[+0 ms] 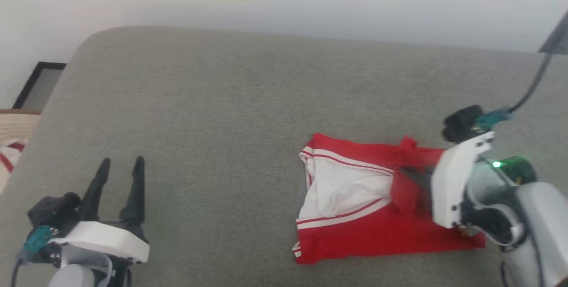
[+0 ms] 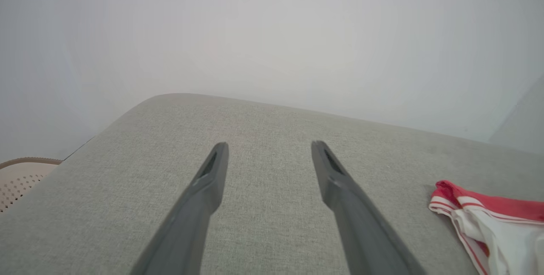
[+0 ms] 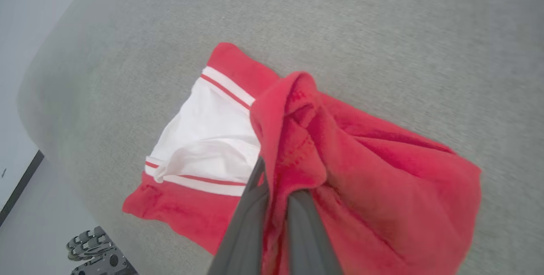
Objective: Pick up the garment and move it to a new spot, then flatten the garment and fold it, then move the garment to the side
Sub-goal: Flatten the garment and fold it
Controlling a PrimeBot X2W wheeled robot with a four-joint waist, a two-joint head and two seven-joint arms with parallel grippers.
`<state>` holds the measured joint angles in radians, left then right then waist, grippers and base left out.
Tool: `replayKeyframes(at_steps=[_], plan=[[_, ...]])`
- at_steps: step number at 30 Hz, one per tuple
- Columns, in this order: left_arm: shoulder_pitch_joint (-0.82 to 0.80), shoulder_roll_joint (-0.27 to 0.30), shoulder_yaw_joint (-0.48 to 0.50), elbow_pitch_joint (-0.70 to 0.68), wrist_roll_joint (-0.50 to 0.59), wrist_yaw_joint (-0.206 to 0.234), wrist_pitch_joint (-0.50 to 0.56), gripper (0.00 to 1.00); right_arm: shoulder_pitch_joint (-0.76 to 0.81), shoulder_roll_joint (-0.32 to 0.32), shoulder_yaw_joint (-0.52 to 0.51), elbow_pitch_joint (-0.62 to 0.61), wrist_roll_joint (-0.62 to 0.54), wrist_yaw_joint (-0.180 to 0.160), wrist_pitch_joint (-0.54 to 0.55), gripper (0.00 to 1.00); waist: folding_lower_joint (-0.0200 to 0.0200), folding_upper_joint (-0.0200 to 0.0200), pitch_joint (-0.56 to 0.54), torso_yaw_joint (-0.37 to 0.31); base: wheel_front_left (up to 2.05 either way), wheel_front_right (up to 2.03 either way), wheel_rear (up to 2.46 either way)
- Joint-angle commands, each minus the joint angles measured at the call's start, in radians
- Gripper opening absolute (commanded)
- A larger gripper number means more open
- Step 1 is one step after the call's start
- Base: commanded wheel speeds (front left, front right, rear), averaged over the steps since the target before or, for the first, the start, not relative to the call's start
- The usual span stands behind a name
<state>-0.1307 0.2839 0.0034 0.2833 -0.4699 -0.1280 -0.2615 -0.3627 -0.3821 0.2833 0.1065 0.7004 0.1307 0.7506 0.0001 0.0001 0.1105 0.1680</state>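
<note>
My right claw (image 3: 275, 192) is closed on a raised red fold of the garment (image 1: 355, 233), which lies folded at the right of the grey upholstered surface (image 1: 222, 100). I judge this is a folding step and it needs a low, gentle pull. My left claw (image 1: 123, 163) is wide open, empty and well apart. Nothing blocks the way.

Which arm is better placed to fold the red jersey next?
Right. The right gripper is shut on a bunched fold of the red jersey, so it can likely fold it over straight away. The left gripper is open above the grey cushion, well apart from the jersey.
</note>
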Motion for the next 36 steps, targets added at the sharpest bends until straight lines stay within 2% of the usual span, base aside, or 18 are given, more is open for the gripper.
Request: replayKeyframes(at_steps=[1, 13, 14, 15, 16, 22, 28, 36], plan=[[-0.012, 0.001, -0.008, 0.002, 0.002, -0.002, -0.004, 1.0, -0.012, 0.009, 0.015, 0.016, -0.006, 0.0, -0.01, 0.0, -0.0001, -0.0001, -0.006, 0.018, 0.0, 0.0, 0.0], [-0.023, 0.0, -0.032, 0.016, -0.017, -0.002, -0.005, 1.0, -0.099, 0.09, 0.156, 0.166, -0.045, 0.0, -0.091, 0.0, -0.0001, -0.0001, -0.02, 0.064, 0.0, 0.0, 0.0], [-0.022, -0.001, -0.031, 0.016, -0.019, -0.002, -0.005, 1.0, -0.104, 0.093, 0.164, 0.177, -0.049, 0.0, -0.101, 0.03, -0.0001, -0.0001, -0.02, 0.063, 0.0, 0.0, 0.0], [-0.022, -0.001, -0.03, 0.016, -0.02, -0.002, -0.005, 1.0, -0.109, 0.095, 0.176, 0.185, -0.05, 0.0, -0.111, 0.42, -0.0001, -0.0001, -0.021, 0.062, 0.0, 0.0, 0.0], [-0.023, 0.0, -0.031, 0.017, -0.02, -0.002, -0.005, 1.0, -0.115, 0.096, 0.187, 0.19, -0.047, 0.0, -0.121, 1.0, -0.0001, -0.0001, -0.023, 0.061, 0.0, 0.0, 0.0], [-0.011, 0.008, -0.019, 0.015, -0.024, -0.002, -0.005, 1.0, -0.135, 0.072, 0.219, 0.175, -0.004, 0.0, -0.162, 1.0, -0.0001, -0.0001, -0.035, 0.032, 0.0, 0.0, 0.0], [0.005, 0.011, -0.004, 0.015, -0.018, -0.002, -0.005, 1.0, -0.125, 0.016, 0.19, 0.138, 0.015, 0.0, -0.212, 1.0, -0.0001, -0.0001, -0.049, -0.005, 0.0, 0.0, 0.0], [0.047, 0.033, 0.022, -0.008, -0.018, -0.002, -0.005, 1.0, -0.043, -0.072, 0.065, 0.115, -0.036, 0.0, -0.398, 1.0, -0.0001, -0.0001, -0.08, -0.079, 0.0, 0.0, 0.0]])
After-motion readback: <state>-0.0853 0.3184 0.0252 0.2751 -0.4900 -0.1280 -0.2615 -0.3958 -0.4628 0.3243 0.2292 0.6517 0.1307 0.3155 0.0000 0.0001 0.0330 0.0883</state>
